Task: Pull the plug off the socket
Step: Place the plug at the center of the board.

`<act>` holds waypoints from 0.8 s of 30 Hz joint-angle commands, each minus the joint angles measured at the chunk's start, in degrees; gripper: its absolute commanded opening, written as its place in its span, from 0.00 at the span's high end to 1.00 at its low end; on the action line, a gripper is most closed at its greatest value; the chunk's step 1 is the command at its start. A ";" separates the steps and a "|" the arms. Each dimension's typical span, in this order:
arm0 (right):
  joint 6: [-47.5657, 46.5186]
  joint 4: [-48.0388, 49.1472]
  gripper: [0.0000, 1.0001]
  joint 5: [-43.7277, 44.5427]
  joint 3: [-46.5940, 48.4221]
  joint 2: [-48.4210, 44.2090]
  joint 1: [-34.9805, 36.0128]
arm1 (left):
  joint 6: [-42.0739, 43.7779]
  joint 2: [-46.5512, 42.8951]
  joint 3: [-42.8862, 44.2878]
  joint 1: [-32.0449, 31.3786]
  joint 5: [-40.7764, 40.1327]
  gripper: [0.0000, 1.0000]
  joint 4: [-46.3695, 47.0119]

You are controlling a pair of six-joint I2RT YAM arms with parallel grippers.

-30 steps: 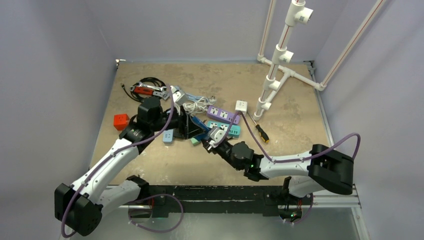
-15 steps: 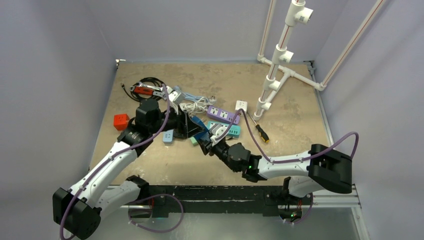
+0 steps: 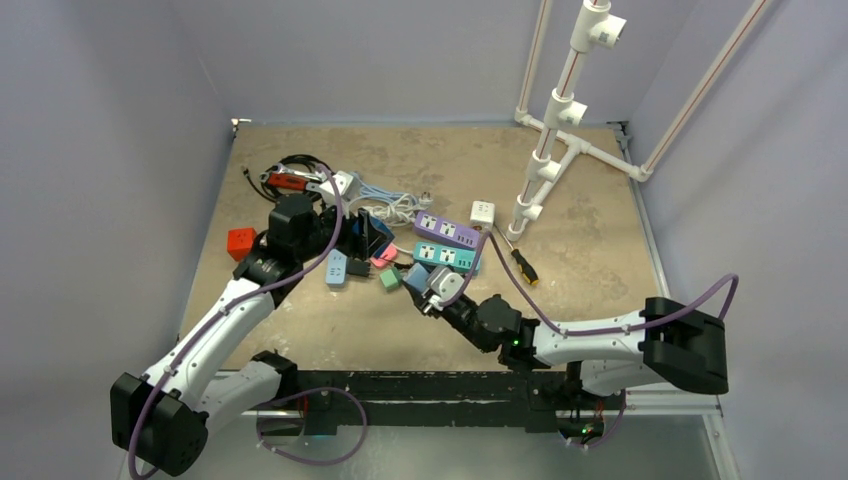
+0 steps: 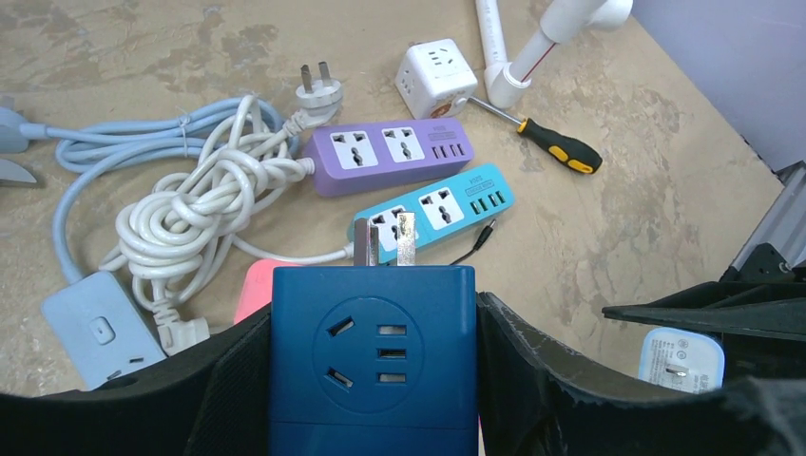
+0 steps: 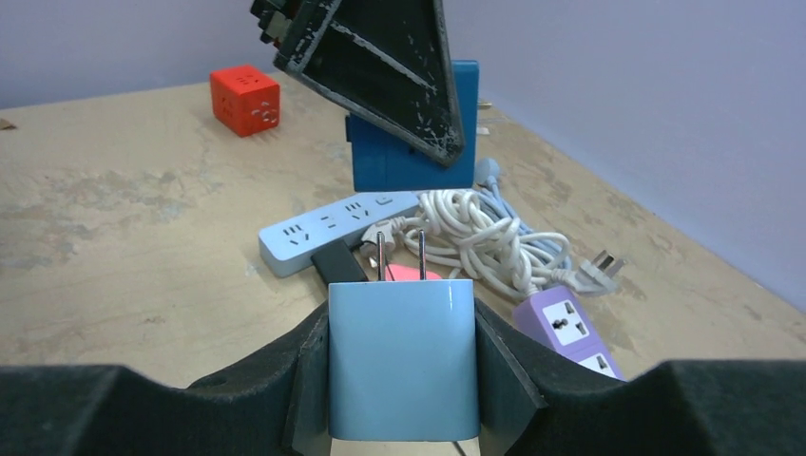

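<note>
Left jaws clamped on dark blue socket (image 4: 373, 366). Right jaws clamped on light blue plug (image 5: 401, 356). Plug and socket held apart, not mated; purple power strip (image 4: 390, 157) lies on bench (image 3: 570, 200).

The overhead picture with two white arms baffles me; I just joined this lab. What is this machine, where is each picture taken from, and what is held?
This is a robot: a left arm and a right arm bolted at the near edge of a table. The wide picture comes from a fixed camera above them; each close-up comes from a camera on one wrist. The left gripper clamps a dark blue socket block. The right gripper clamps a light blue plug, prongs bare, apart from the block. On the table lie a purple power strip, a teal power strip, a screwdriver, a coiled white cord and a red cube.
</note>
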 commanded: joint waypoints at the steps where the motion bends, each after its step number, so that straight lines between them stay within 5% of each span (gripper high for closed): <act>1: 2.55 2.88 1.00 3.52 0.33 -0.94 0.09 | 0.88 -0.91 1.42 0.66 -1.43 1.00 2.84; 5: 8.09 0.96 1.00 4.08 1.21 -2.46 -2.16 | -1.41 -1.49 1.33 3.93 -5.74 1.00 1.99; 14: 20.54 -15.89 1.00 -16.39 12.15 4.51 -20.18 | -3.60 1.87 2.42 8.20 -8.40 1.00 -1.33; 24: 21.02 -20.26 0.95 -26.70 26.85 23.98 -21.00 | -3.52 1.21 1.45 8.20 -10.55 1.00 -1.81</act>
